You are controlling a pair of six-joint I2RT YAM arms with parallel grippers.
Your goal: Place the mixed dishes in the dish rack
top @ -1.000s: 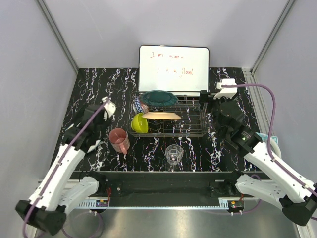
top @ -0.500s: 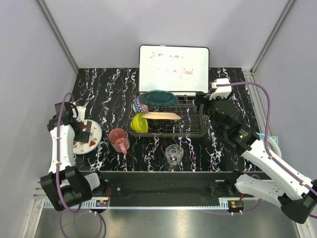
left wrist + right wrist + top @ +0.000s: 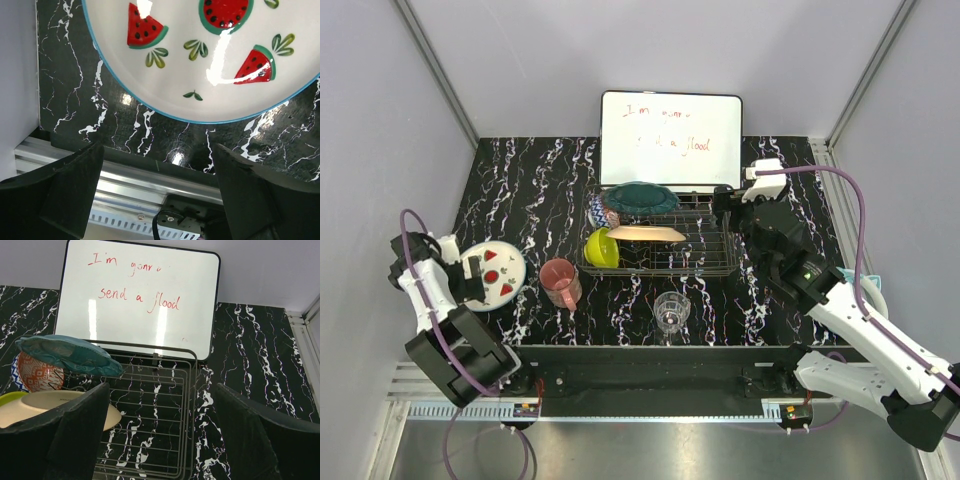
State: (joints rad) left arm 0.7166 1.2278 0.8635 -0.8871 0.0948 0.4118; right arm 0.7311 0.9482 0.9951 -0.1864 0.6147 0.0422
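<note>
plainly, left gripper agape just beside the white plate — right gripper agape by the dish rack

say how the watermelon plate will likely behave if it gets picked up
The plate shows bright glare, so its glaze is probably slippery. It lies flat on the table, so its rim may be hard to get under. It looks ceramic: likely stiff and breakable.

Dish rack partly loaded; watermelon plate, mug, glass outside.
</note>
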